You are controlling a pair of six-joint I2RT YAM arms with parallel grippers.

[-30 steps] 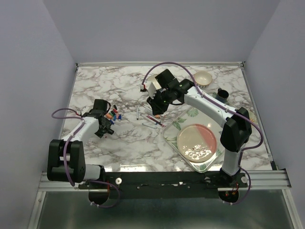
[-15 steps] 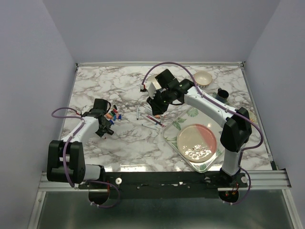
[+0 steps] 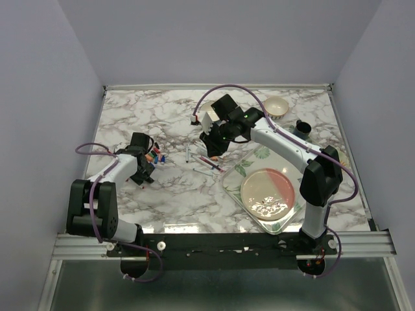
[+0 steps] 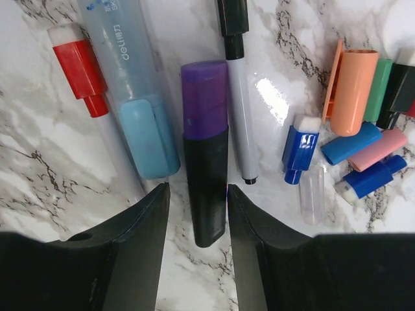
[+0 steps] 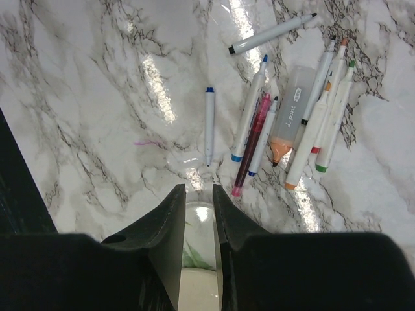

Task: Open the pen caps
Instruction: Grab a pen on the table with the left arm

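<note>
The left wrist view shows a black marker (image 4: 206, 194) with a purple cap (image 4: 204, 97) lying on the marble. My left gripper (image 4: 198, 188) is open and straddles its black barrel. The right finger is nearly against the barrel and a gap shows at the left finger. Beside it lie a pen with a red cap (image 4: 81, 65), a light-blue highlighter (image 4: 133, 97) and a pen with a black cap (image 4: 231, 16). Several loose pen caps (image 4: 353, 146) are heaped at the right. My right gripper (image 5: 198, 189) hangs slightly open and holds nothing, just short of several uncapped pens (image 5: 305, 116).
A glass tray (image 3: 229, 184) holding a pink plate (image 3: 268, 193) sits at the front right, to the right of my right gripper (image 3: 211, 149). A small bowl (image 3: 277, 105) and a black cup (image 3: 303, 127) stand at the back right. My left gripper (image 3: 146, 170) is low by the caps (image 3: 154, 155).
My left gripper has shifted slightly towards the caps and its jaws have narrowed around the black marker. The right arm has stayed still.
</note>
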